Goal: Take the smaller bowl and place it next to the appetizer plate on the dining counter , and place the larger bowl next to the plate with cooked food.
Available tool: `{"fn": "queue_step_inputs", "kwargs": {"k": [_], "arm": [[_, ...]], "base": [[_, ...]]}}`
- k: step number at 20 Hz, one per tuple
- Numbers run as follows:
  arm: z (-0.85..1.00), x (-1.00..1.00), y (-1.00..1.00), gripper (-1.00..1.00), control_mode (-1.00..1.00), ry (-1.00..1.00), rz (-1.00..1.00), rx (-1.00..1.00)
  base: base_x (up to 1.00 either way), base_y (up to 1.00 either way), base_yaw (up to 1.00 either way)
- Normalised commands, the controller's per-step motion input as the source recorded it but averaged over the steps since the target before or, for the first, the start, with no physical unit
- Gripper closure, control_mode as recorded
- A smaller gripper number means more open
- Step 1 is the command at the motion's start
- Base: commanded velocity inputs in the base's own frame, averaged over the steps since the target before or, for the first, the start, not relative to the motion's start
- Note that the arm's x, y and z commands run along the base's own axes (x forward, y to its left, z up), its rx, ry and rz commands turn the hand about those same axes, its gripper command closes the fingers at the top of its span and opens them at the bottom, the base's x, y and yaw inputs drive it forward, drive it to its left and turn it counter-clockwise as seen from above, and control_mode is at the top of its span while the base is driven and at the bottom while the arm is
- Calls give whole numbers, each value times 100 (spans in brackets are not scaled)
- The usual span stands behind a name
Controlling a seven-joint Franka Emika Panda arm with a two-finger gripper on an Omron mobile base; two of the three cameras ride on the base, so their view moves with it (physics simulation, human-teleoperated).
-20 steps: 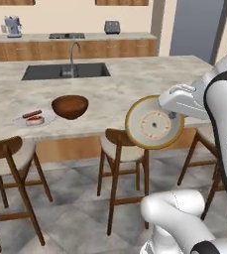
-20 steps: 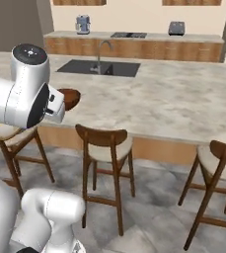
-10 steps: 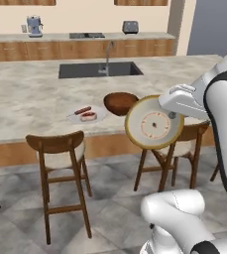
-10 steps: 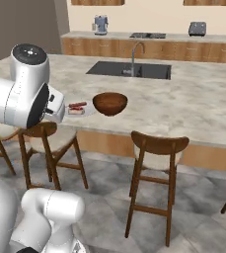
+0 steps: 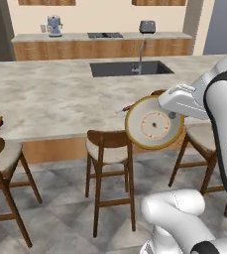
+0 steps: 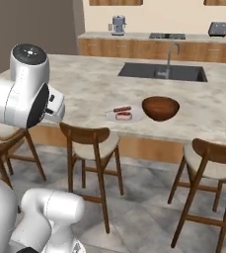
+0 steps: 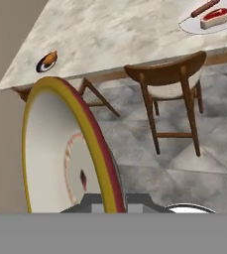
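Dining counter [image 5: 60, 99] long; gripper [image 5: 170, 115] clamped on smaller bowl [image 5: 153, 123] rim, edge-on. Risk: slips, or clips chair [image 5: 109, 144] approaching appetizer plate [image 7: 47, 61].

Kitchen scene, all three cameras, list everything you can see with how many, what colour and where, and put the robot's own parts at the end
smaller bowl: one, cream with yellow-gold rim, held on edge in front of the counter
larger bowl: one, dark brown wood, on the counter near the sink
plate with cooked food: one, pale grey, red meat and a sausage, just left of the larger bowl
appetizer plate: one, dark navy, orange-brown food, near the counter's far corner
dining counter: one, beige-grey marbled
sink: one, dark, inset in the counter, with a faucet
chairs: several, brown wood with pale seats, along the counter's front
coffee machine: one, grey-blue, back counter
toaster: one, grey, back counter
gripper: one, white, shut on the smaller bowl's rim
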Motion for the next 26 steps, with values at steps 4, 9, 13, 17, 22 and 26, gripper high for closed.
{"fn": "queue_step_inputs", "kwargs": {"k": [4, 9, 13, 17, 22, 26], "arm": [[0, 0, 0, 100, 100, 0, 0, 0], [0, 0, 0, 100, 100, 0, 0, 0], [0, 0, 0, 100, 100, 0, 0, 0], [0, 0, 0, 100, 100, 0, 0, 0], [0, 0, 0, 100, 100, 0, 0, 0], [0, 0, 0, 100, 100, 0, 0, 0]], "base": [[20, 100, 0], [33, 100, 0], [69, 100, 0], [93, 100, 0], [100, 99, 0], [94, 22, 0]]}}
